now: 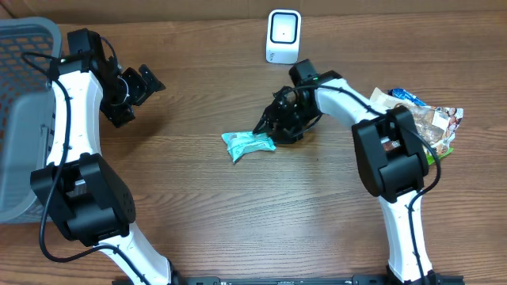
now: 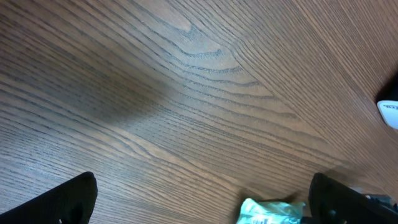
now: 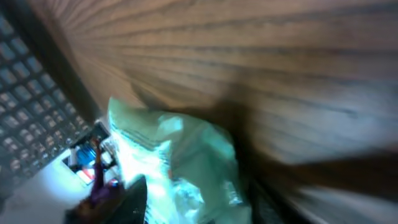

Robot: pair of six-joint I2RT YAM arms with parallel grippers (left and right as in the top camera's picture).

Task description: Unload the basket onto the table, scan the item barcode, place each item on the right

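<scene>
One wooden table (image 1: 238, 222) carries a grey basket (image 1: 24, 119) at its left edge, contents unclear; a snack pile (image 1: 432, 123) lies far right; the left gripper (image 1: 146, 85) gapes wide over bare wood; a white scanner (image 1: 283, 36) stands at the back; the teal packet (image 1: 247, 145) lies mid-table, the right gripper (image 1: 271, 131) at its end, whether clamped I cannot tell

No lettering I can read from here, print on the teal packet (image 1: 248, 145) near the middle of the desk (image 1: 238, 229) blurred, wrappers (image 1: 440, 127) at its right edge too small, white scanner (image 1: 283, 36) at its far edge illegible.
</scene>
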